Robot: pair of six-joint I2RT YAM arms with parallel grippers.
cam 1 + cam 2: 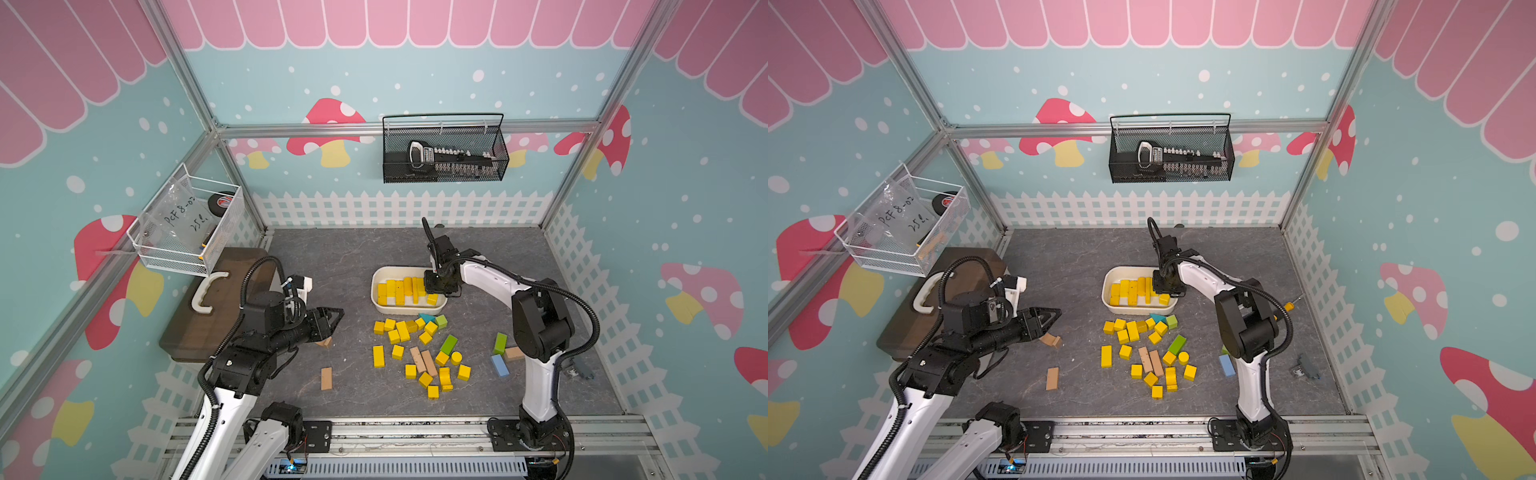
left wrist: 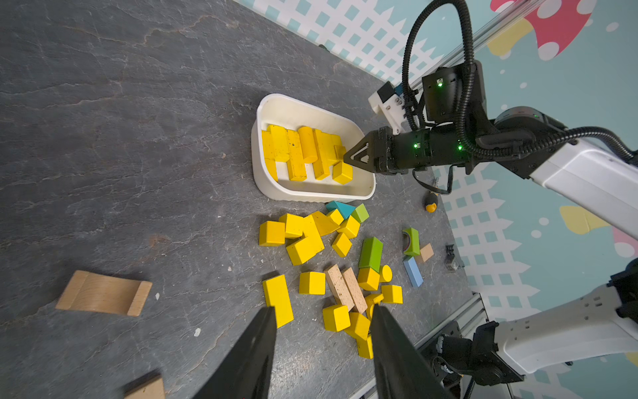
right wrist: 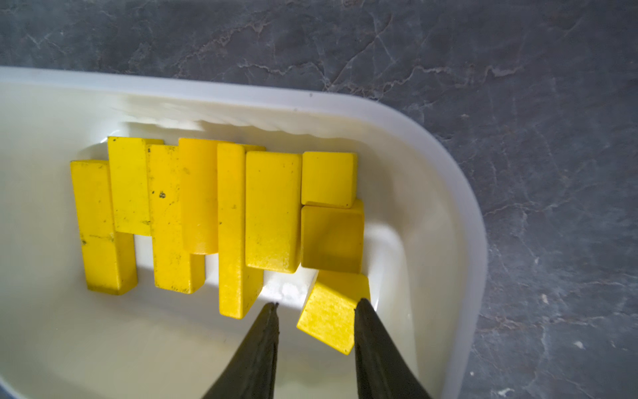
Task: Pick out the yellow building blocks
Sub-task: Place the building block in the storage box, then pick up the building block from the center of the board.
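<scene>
Quickly: bag [image 1: 187, 212] reads "PCF 8-02". Nine yellow blocks [image 3: 272, 207] show in the white tray [image 3: 241, 96], and roughly seventeen loose blocks [image 1: 378, 356] lie on the table [image 1: 332, 257] just beside it. Over the tray, right gripper [image 3: 316, 304] has its jaws parted, with a tilted cube [image 3: 328, 324] lying loose below the fingers; left gripper [image 2: 324, 307] is parted and empty.

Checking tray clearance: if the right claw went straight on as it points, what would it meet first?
Probably the tilted yellow cube below the tips of the right claw, then the white tray floor; depth is unclear.
</scene>
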